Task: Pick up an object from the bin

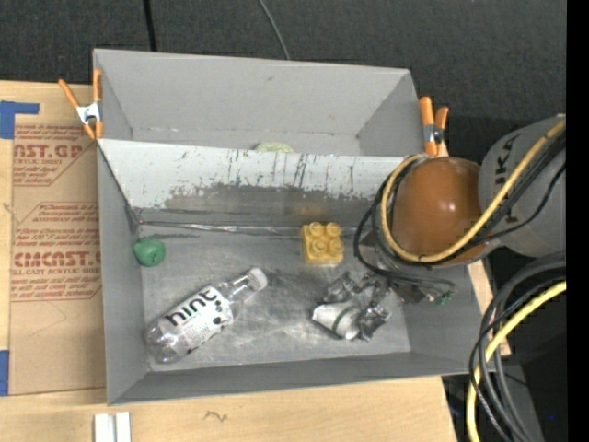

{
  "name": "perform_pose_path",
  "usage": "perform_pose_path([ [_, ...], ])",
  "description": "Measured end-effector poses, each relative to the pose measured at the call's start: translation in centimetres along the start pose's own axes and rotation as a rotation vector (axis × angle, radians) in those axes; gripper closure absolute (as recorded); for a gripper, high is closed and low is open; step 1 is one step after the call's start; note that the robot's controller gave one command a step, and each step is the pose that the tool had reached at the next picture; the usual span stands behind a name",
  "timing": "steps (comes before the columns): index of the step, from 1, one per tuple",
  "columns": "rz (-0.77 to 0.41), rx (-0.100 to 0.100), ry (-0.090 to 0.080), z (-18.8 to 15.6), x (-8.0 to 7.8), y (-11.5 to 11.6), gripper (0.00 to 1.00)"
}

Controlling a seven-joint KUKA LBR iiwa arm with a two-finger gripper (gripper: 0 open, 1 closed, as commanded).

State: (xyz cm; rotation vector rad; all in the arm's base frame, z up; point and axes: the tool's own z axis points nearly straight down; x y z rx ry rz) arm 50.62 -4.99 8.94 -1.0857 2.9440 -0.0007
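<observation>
Orange-capped arm (433,205) | hand (364,304) over white crumpled piece (329,319), grip cannot tell | scuffed grey bin (276,180) | dark surround (368,17)

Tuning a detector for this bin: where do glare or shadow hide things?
Camera view: the clear bottle glints, its outline faint against the grey bin floor; shadow under the gripper muddies the small white-grey thing there; the yellow brick and green ball stand out.

Whitish clump (333,319) by tool (368,304): blurry, kind unclear.
</observation>
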Motion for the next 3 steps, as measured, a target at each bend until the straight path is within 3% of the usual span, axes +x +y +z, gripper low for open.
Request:
perform_pose_path([
  [3,0.000,-0.006,0.006,-2.2,0.0,0.2,1.00],
])
